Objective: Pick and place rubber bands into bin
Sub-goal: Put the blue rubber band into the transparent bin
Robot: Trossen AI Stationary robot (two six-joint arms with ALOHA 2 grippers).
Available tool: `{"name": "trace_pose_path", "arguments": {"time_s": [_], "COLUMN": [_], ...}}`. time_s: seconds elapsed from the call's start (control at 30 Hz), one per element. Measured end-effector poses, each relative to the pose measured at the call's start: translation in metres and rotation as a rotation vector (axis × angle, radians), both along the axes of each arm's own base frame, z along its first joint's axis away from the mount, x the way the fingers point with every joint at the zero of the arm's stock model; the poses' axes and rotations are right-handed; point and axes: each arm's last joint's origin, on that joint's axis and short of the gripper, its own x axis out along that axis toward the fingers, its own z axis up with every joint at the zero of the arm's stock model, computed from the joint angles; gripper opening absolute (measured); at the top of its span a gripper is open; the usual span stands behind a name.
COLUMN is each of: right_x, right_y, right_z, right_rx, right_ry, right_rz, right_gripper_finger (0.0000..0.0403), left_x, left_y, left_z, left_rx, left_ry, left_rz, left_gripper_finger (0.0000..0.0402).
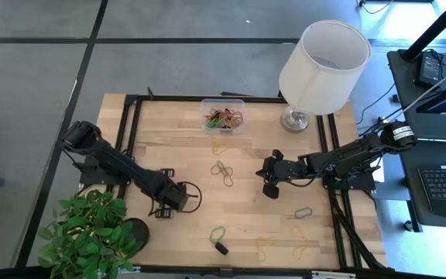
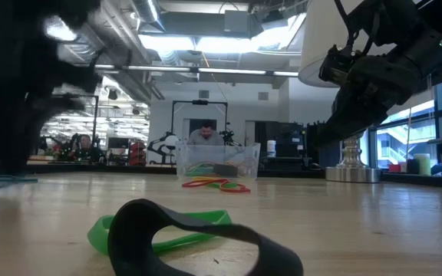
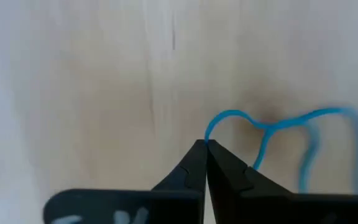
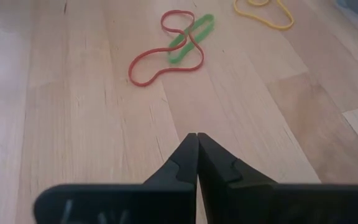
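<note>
Left claw (image 3: 205,148) low over the desk (image 1: 176,147), pinched shut on a blue rubber band (image 3: 272,124). Right claw (image 4: 196,140) closed and empty, above bare wood near a red band (image 4: 160,62) crossing a green band (image 4: 191,30). Clear bin (image 1: 223,116) at the far edge beside the lamp (image 1: 320,66), bands inside; other bands scattered mid-desk.

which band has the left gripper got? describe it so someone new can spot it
Start at the leafy green potted plant at the table's near left corner; the left gripper sits just right of it over the pale wooden table. Its fingers are shut on one end of a thin light-blue rubber band lying in a wavy loop. The red, green and yellow loops lie elsewhere.
</note>
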Motion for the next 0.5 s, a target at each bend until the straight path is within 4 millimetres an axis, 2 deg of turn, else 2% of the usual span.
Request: {"name": "trace_pose_path", "arguments": {"time_s": [0.13,0.3,0.5], "right_x": [0.000,0.000,0.000], "right_y": [0.000,0.000,0.000], "right_z": [0.000,0.000,0.000], "right_rx": [0.000,0.000,0.000], "right_ry": [0.000,0.000,0.000], "right_rz": [0.000,0.000,0.000], "right_gripper_finger": [0.0009,0.0009,0.0009], "left_x": [0.004,0.012,0.031], "left_y": [0.002,0.004,0.026], "left_z": [0.033,0.074,0.112], "left_rx": [0.100,0.242,0.377], "left_ry": [-0.039,-0.204,-0.312], "left_rz": [-0.053,-0.157,-0.200], "left_gripper_finger": [0.0002,0.0003,0.0003]}}
